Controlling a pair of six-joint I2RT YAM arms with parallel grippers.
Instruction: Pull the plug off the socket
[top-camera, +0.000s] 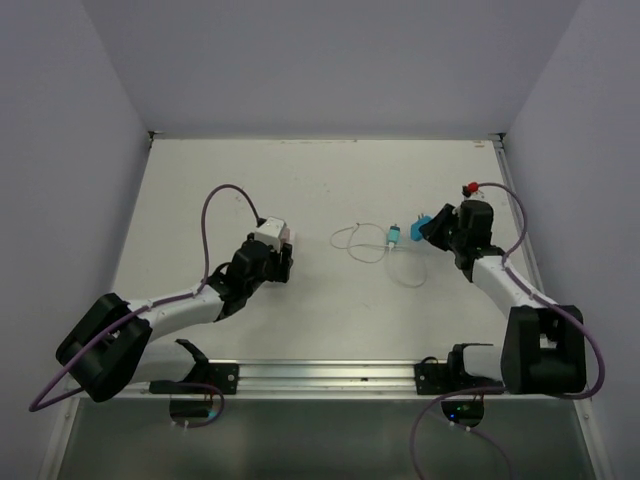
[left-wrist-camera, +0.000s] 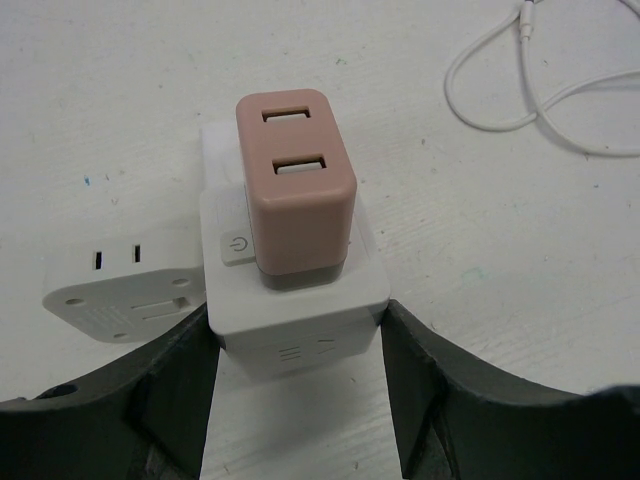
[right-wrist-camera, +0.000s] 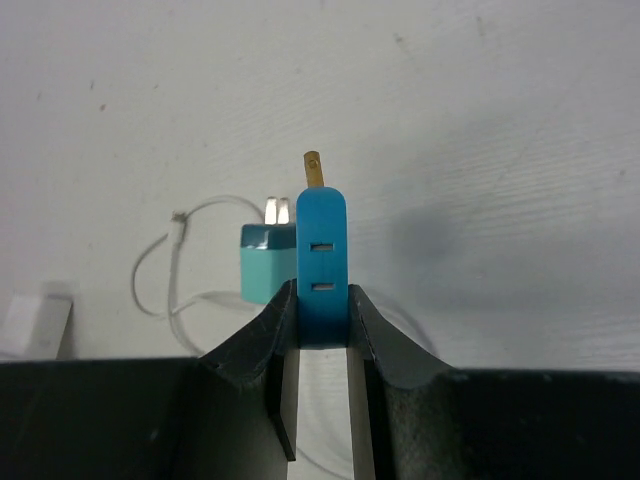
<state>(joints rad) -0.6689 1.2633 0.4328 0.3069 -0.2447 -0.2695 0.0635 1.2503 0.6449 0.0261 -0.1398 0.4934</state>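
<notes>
Socket (left-wrist-camera: 300, 320) sits clamped between the left end effector's (left-wrist-camera: 298, 350) fingers, with a pink charger (left-wrist-camera: 295, 185) still seated in its top face. Right end effector (right-wrist-camera: 322, 315), well apart, grips a blue plug (right-wrist-camera: 321, 240) with its prong bare. Judged: blue plug out, pink left.

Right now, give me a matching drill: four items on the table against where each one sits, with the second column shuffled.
Items
1. pink plug
2. blue plug
3. teal charger
4. flat white piece

Places
A. loose on the table, beside the socket
B. clamped in the right gripper
C. seated in the socket, which the left gripper holds
D. loose on the table, near the right gripper

Pairs: 1-C, 2-B, 3-D, 4-A
</notes>
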